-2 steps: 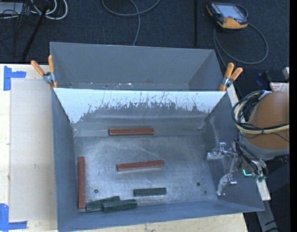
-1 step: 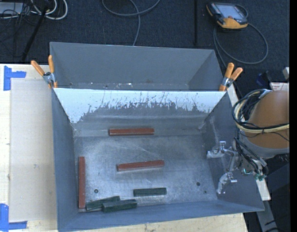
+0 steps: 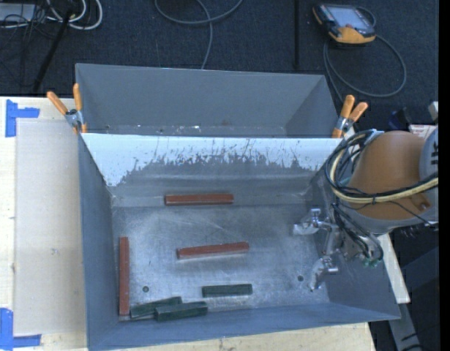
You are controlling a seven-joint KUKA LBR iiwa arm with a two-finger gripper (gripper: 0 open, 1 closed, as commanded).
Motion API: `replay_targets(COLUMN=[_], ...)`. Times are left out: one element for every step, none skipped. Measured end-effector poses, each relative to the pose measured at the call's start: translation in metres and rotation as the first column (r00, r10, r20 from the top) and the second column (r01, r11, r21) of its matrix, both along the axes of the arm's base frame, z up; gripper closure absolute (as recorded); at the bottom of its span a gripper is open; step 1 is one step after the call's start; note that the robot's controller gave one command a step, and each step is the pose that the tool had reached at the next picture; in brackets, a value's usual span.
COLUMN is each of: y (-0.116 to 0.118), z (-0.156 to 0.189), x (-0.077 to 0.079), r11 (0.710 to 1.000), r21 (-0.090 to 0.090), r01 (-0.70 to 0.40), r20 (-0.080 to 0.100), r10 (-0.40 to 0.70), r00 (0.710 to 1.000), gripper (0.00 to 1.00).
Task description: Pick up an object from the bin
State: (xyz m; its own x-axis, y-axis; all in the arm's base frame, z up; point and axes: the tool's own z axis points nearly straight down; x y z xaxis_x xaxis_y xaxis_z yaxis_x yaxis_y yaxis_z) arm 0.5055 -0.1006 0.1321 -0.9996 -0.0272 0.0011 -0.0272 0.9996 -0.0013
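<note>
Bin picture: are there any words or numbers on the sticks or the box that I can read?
No words, numbers or signs can be read here.
The brown bars: plain, no label.
The dark green bars: plain, no label.
The grey bin: only scratches on its wall, no writing.
The orange-edged device on the floor beyond the bin: its screen is too small to read.

I count six slim flat bars on the floor of the bin (image 3: 99, 254).
- far red-brown bar (image 3: 199, 199): crosswise, by the bin's far wall.
- middle red-brown bar (image 3: 212, 251): crosswise, mid-floor, slightly tilted.
- left red-brown bar (image 3: 124, 276): lengthwise against the bin's left wall.
- lone dark green bar (image 3: 227, 290): crosswise, near the front wall.
- upper dark green bar (image 3: 155, 307) and lower dark green bar (image 3: 181, 312): overlapping end to end, in the bin's front-left corner.
</note>
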Motion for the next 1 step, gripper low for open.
replay_targets(y=[0.0275], z=[-0.0341], x=[-0.0066], r11=[0.998], r21=[0.004], r01=[-0.058], r20=[0.006], r10=[0.058], r00=[0.998], gripper=[0.0])
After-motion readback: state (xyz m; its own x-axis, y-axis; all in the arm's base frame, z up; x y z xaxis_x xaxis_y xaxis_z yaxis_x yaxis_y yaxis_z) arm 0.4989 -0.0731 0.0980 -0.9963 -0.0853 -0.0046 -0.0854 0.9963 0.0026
